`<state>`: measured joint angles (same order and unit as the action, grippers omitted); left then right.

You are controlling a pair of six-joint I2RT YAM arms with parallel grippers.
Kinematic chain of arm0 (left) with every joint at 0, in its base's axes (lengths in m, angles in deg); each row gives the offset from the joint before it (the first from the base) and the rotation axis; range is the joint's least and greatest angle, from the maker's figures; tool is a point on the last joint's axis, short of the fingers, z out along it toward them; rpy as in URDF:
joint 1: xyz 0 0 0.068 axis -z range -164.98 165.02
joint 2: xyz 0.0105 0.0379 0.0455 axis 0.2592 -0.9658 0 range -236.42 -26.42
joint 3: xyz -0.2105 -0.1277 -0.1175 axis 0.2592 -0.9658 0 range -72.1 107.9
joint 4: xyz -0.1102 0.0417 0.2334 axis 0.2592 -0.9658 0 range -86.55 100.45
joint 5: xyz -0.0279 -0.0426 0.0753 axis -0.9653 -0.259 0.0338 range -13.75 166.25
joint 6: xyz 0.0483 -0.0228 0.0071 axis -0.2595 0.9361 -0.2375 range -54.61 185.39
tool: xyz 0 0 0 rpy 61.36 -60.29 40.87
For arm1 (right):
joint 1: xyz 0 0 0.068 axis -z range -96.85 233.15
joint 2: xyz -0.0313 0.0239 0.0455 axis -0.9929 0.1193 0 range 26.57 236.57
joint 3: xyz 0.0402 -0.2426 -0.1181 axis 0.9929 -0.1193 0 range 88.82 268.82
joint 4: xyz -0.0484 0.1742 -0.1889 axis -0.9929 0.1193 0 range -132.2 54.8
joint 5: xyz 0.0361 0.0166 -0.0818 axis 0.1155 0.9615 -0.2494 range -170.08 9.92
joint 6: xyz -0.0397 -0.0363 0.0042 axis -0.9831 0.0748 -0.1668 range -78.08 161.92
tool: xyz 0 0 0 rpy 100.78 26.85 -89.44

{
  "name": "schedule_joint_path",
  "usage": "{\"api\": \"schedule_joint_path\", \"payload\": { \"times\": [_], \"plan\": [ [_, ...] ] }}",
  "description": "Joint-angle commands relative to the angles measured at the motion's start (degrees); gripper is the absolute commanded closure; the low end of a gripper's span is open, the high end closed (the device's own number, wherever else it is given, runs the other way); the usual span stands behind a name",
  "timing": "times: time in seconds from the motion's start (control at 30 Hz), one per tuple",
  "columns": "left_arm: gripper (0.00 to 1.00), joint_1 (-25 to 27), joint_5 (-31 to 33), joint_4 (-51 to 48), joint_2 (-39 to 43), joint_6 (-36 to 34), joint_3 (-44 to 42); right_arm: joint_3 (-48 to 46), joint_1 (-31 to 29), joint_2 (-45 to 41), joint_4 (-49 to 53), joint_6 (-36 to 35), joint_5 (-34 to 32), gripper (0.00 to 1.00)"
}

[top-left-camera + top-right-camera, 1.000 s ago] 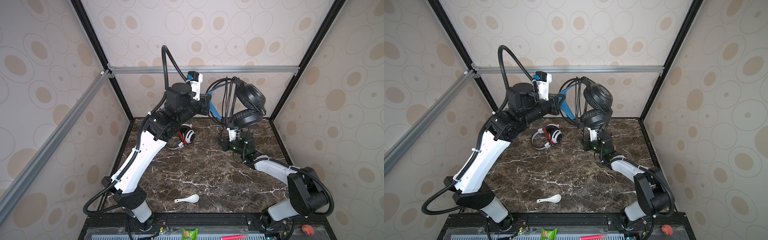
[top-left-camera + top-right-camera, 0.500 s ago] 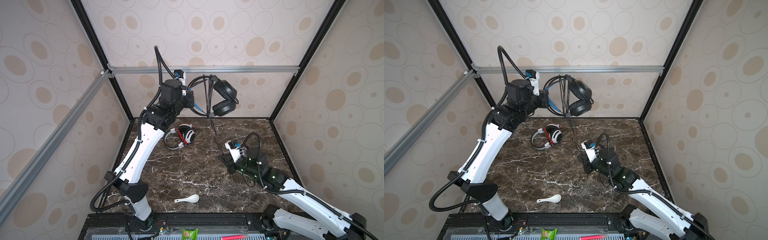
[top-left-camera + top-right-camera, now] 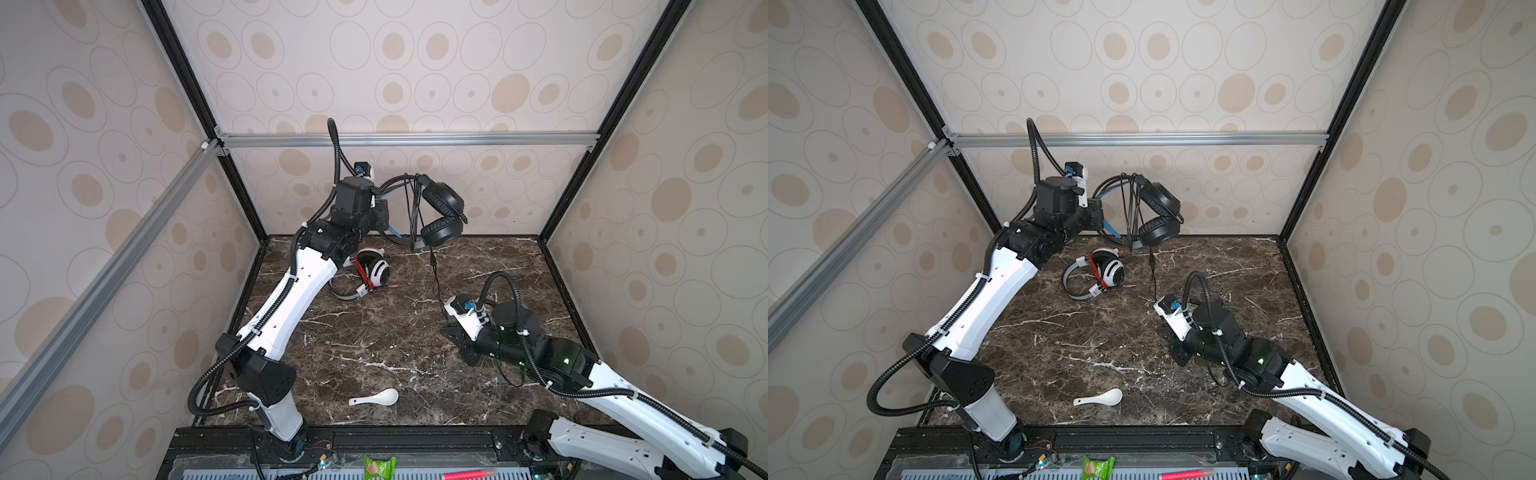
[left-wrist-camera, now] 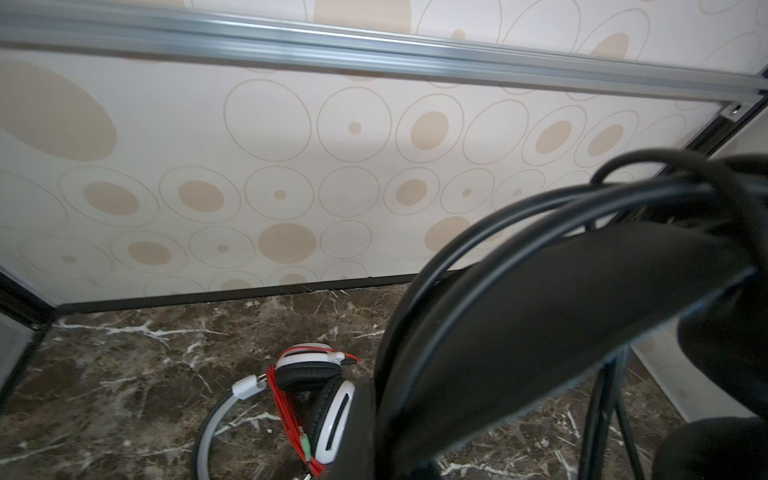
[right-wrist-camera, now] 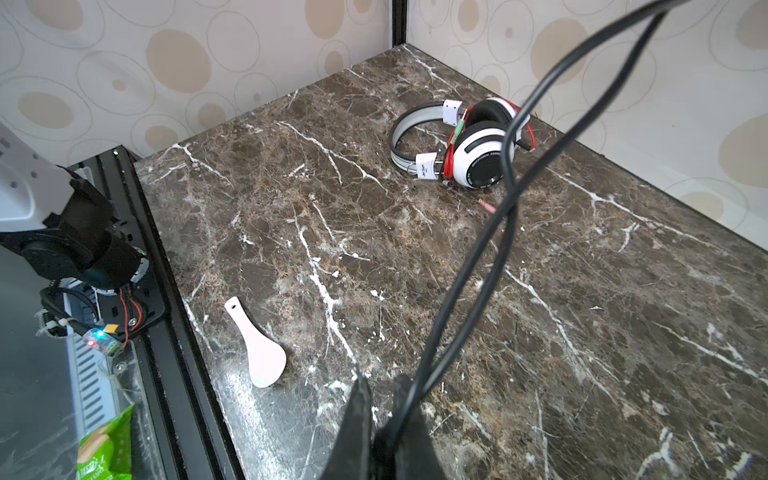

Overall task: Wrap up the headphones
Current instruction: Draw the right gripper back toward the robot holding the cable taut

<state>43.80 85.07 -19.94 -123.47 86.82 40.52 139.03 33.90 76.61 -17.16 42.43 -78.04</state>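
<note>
The black headphones (image 3: 441, 208) (image 3: 1160, 205) hang in the air at the back of the table, cord loops draped over the band. My left gripper (image 3: 383, 214) (image 3: 1099, 215) is shut on their headband (image 4: 540, 332). Their black cord (image 3: 436, 282) (image 5: 469, 266) runs down to my right gripper (image 3: 453, 334) (image 3: 1169, 332) (image 5: 383, 395), which is shut on it low over the right of the table. The white headphones (image 3: 376, 270) (image 3: 1111, 270) (image 4: 328, 399) (image 5: 478, 153), with a red cord wound round them, lie on the marble below my left gripper.
A white spoon (image 3: 376, 399) (image 5: 259, 349) lies near the front edge of the marble table (image 3: 374, 340). A green packet (image 3: 379, 467) and a red pen (image 3: 467, 473) sit on the rail in front. Patterned walls close in the back and sides.
My right gripper has come away from beneath the black headphones toward the front right, drawing the cord out. The left gripper has carried the headphones left and back toward the rear wall.
</note>
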Motion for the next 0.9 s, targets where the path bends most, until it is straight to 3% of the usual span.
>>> {"api": "schedule_joint_path", "payload": {
  "times": [0.0, 0.2, 0.33, 0.5, 0.73, 0.87],
  "plan": [
    [1.00, -1.1, -0.9, 12.1, 5.4, 9.8, 1.3, -4.3, -0.7, 0.0, -3.4, 2.8, -2.1, 1.00],
    [1.00, -1.1, 1.0, 8.1, 4.6, 8.5, 6.8, -11.4, -0.6, 1.5, -11.3, 9.0, -2.9, 1.00],
    [1.00, -1.1, 2.2, 6.7, 4.4, 7.0, 9.4, -16.0, -0.6, 0.0, -13.8, 14.1, -8.9, 1.00],
    [1.00, -1.1, 1.3, 6.0, 4.8, 7.6, 9.4, -17.6, -0.2, 1.0, -16.2, 13.4, -6.4, 1.00],
    [1.00, -0.7, -2.0, 13.1, 5.2, 15.1, 4.9, -12.6, -1.2, 8.1, -16.9, 10.3, -3.2, 1.00],
    [1.00, 0.6, 0.1, 14.6, 4.0, 16.2, 4.3, -9.2, -2.8, 11.4, -16.3, 7.8, -3.4, 1.00]
  ]
}}
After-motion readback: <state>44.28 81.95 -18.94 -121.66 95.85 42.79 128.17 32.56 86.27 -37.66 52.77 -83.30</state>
